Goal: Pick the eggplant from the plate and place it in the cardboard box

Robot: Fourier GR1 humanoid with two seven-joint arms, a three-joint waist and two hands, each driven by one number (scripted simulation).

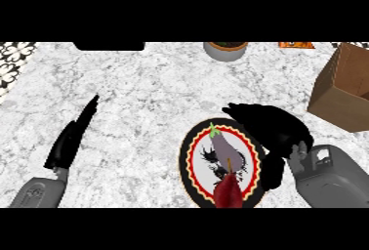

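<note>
The eggplant (220,148), pale purple with a green stem pointing away from me, lies on a round plate (189,161) with a black rim and a red-and-yellow border. My right hand (272,131) hovers over the plate's right edge, just right of the eggplant. Its fingers are relaxed and stretch left past the plate's far side, and nothing is in them. The open cardboard box (344,90) stands at the right edge, beyond that hand. My left hand (71,139) rests at the left with straight fingers pointing away from me.
A dark red pointed shape (229,193) sits on the plate's near edge. A grey pot (225,50) stands at the back centre, a black object (108,46) at the back left, an orange item (297,45) at the back right. Marble counter (144,97) spreads between them.
</note>
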